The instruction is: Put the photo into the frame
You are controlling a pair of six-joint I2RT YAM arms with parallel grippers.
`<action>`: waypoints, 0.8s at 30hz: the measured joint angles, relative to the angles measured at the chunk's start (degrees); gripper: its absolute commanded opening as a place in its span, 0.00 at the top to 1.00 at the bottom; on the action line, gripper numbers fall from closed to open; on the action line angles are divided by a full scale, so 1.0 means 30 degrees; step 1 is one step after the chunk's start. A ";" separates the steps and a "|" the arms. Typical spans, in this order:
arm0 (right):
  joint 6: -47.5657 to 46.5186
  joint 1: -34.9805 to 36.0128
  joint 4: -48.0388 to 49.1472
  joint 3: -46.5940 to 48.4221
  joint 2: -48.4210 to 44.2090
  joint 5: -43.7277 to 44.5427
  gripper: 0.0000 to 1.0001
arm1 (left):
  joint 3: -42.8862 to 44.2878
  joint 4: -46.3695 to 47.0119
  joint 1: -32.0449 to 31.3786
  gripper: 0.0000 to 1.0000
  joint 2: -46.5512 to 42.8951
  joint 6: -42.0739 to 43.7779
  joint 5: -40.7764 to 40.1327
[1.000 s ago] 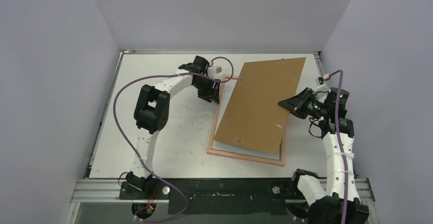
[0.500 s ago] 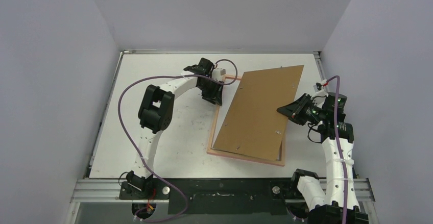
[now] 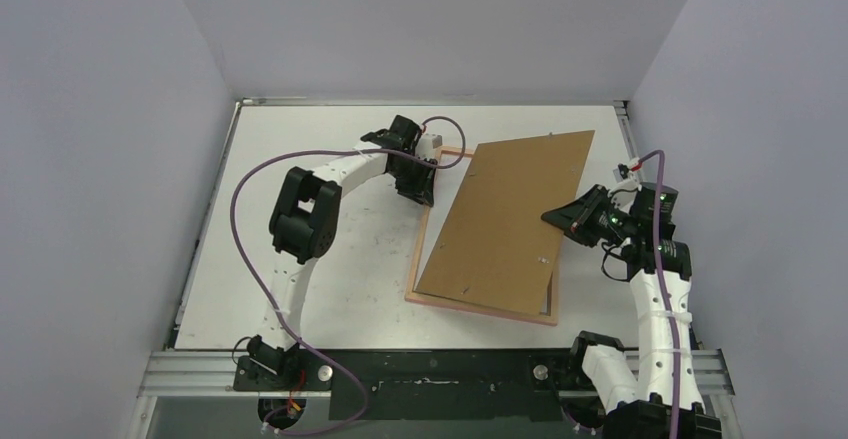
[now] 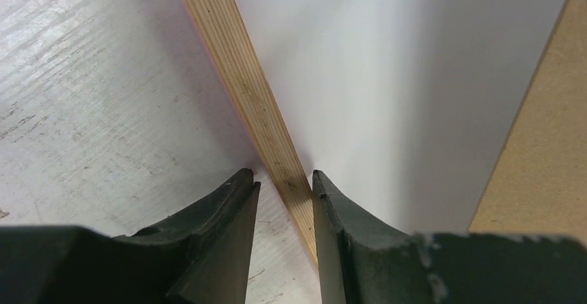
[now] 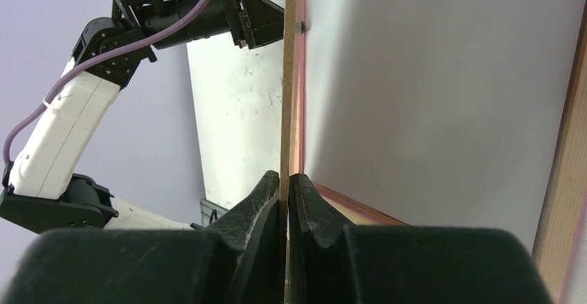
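The frame (image 3: pixel 480 309) lies flat on the table right of centre, its pink border showing at the near and left sides. The photo (image 4: pixel 360 75) rests inside it, white side up. My left gripper (image 3: pixel 420 191) straddles the frame's left wooden rail (image 4: pixel 270 131); one finger touches the rail and a gap shows at the other (image 4: pixel 235 193), so it is open. My right gripper (image 3: pixel 555 217) is shut on the right edge of the brown backing panel (image 3: pixel 505 219), which hangs tilted over the frame and hides most of the photo from above.
The white table (image 3: pixel 320 279) has lilac walls close at left, back and right. A purple cable (image 3: pixel 245 219) loops over the left arm. A metal rail (image 3: pixel 440 369) runs along the near edge by the arm bases.
The backing panel has swung and sunk closer over the frame, held by the right gripper. The left gripper shifted slightly right to the frame's rail and its jaws narrowed.
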 measured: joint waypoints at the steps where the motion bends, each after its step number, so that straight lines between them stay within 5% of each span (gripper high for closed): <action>1: 0.0036 0.0000 0.0036 -0.0073 0.0000 -0.0007 0.95 | -0.0124 0.0109 -0.0029 0.68 -0.0095 -0.0007 -0.0131; 8: 0.0517 0.0000 0.0466 -0.0525 -0.0007 -0.0124 0.95 | -0.1005 0.0510 0.0226 0.68 -0.0750 -0.0007 -0.0925; 24: 0.3803 0.1727 0.4911 -0.2718 -0.0138 -0.0495 0.95 | -0.4932 0.0481 0.4575 0.69 -0.3468 0.0976 -0.1523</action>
